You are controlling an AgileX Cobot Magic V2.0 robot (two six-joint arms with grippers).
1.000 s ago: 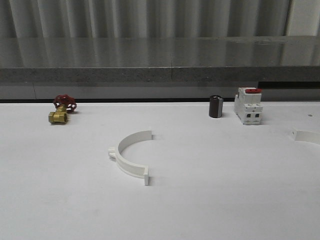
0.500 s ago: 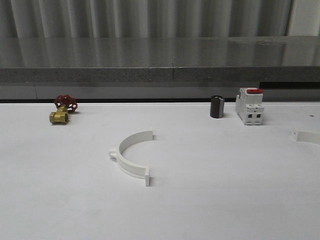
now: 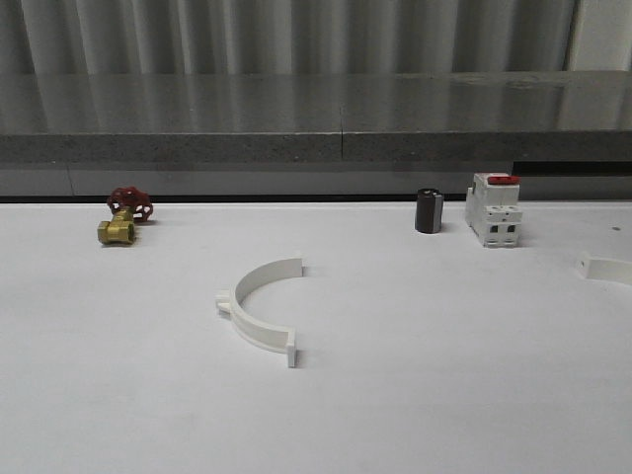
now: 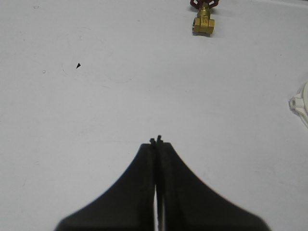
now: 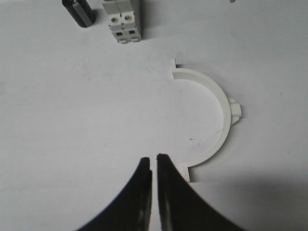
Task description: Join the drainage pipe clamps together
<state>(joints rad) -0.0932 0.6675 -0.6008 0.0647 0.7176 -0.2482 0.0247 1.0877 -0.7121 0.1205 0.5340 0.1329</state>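
Two clamp halves lie well apart on the white worktop (image 3: 444, 395). One half (image 3: 259, 308) sits near the middle, its arc open toward the right, a lug on its outer left side. The other half (image 3: 604, 267) lies at the right edge of the front view; the right wrist view shows it whole, just beside the right pincer (image 5: 153, 158), whose fingers are nearly pressed together with only a thin slit between, holding nothing. The left pincer (image 4: 156, 140) is pressed together too, over bare worktop. At the back stand a brass valve (image 3: 122, 217) on the left, and a dark cylinder (image 3: 428, 210) beside a breaker (image 3: 492, 209) on the right.
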